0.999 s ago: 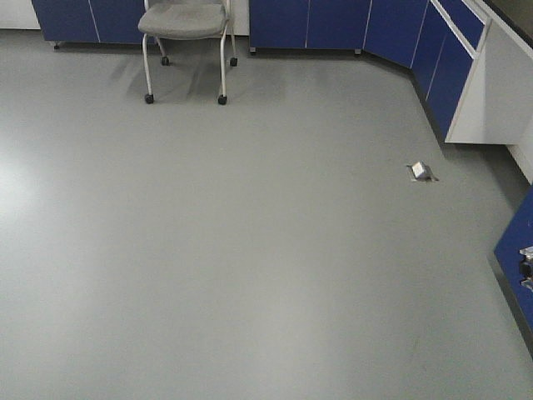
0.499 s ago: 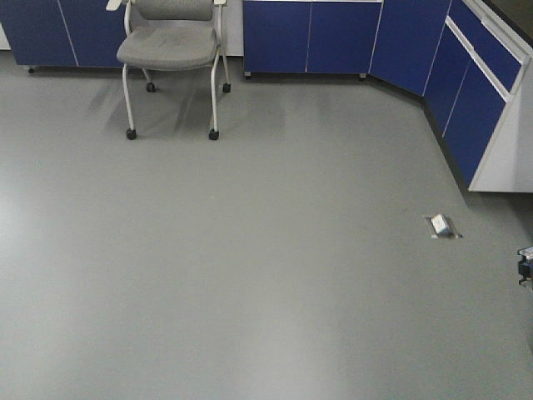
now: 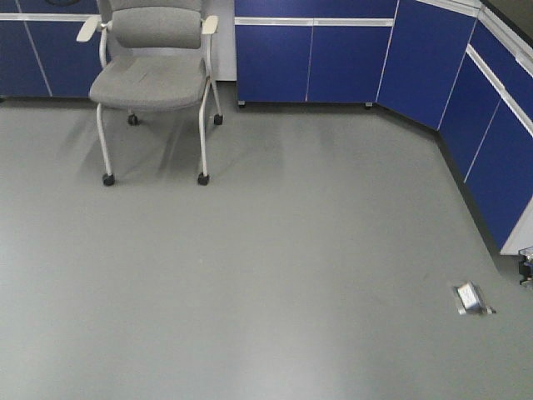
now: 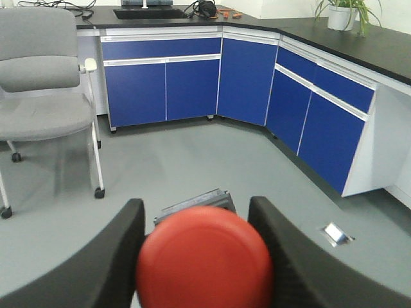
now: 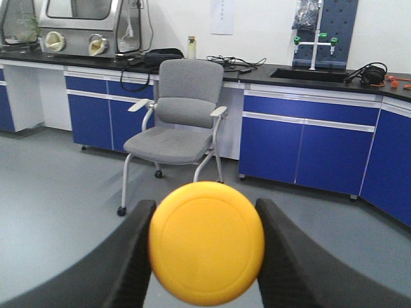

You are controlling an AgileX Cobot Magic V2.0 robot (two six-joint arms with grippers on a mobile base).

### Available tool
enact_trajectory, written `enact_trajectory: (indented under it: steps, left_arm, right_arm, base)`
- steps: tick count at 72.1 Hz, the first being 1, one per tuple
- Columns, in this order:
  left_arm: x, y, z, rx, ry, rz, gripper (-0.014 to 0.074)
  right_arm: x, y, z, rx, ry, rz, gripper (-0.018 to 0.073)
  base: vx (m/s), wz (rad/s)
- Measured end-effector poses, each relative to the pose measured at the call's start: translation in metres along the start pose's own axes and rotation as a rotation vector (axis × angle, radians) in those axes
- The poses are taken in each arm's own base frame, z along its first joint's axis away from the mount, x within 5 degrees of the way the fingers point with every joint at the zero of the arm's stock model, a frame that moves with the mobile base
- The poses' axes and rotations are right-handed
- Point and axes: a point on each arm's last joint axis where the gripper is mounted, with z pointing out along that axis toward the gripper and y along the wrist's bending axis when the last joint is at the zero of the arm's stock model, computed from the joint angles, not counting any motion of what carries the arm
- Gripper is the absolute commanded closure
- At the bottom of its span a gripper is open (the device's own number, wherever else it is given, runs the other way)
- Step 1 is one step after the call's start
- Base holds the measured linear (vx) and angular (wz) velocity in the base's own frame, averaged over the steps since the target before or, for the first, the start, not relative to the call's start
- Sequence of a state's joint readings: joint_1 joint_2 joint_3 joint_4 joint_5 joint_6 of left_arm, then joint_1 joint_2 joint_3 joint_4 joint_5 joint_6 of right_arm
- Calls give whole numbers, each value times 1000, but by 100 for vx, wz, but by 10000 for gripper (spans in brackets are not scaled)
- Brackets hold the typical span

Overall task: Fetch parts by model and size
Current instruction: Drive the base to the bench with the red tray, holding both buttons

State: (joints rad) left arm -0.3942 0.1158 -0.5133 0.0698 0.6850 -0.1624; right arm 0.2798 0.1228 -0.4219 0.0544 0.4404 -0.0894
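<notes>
In the left wrist view my left gripper (image 4: 202, 256) is shut on the red-capped push-button switch (image 4: 204, 260); its round red cap faces the camera between the two black fingers and a bit of its dark blocky base shows behind. In the right wrist view my right gripper (image 5: 205, 244) is shut on the yellow-capped push-button switch (image 5: 206, 240), its yellow cap filling the gap between the fingers. Neither gripper nor switch shows in the front view, which looks at grey floor.
A grey chair on castors (image 3: 151, 75) stands ahead at the left, also in the wrist views (image 5: 180, 125) (image 4: 42, 96). Blue floor cabinets (image 3: 312, 58) line the back and right walls. A small metal floor box (image 3: 470, 298) sits low at the right.
The whole front view has shifted: the chair, cabinets and floor box have moved down in the frame and appear nearer, so the base is moving across the floor.
</notes>
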Motion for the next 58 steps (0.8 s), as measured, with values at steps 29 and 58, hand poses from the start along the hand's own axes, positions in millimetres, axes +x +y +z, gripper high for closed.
enact_trajectory:
  steps: [29,58]
  left_arm:
    - [0,0,0,0,0,0,604]
    - [0,0,0,0,0,0,604]
  right_arm:
    - [0,0,0,0,0,0,569]
    - [0,0,0,0,1,0,569]
  base:
    - [65,-6]
    - [57,-6]
